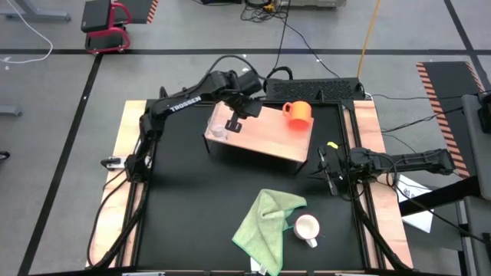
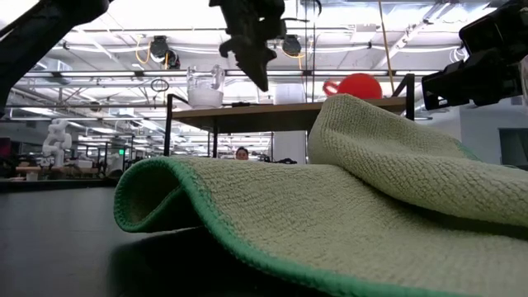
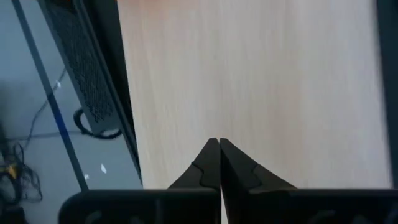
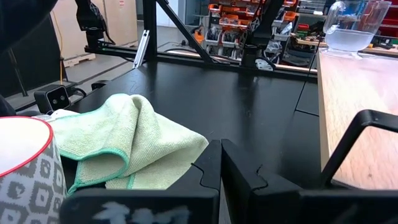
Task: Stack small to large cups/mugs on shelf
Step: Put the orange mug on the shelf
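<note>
Now, where I stand:
My left gripper [image 1: 238,115]: fingers pressed together, empty, hovering over the low light-wood shelf [image 1: 265,138].
Small clear glass cup [image 1: 219,129]: on the shelf, just beside me.
Orange handled mug [image 1: 298,112]: on the shelf's other end.
White handled mug [image 1: 307,228]: on the table, nearer my right gripper [image 1: 328,170], which is also closed and empty.

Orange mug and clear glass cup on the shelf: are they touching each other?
Apart. The high view shows the orange mug at one end of the shelf and the clear glass cup near the other, with bare wood between them.
</note>
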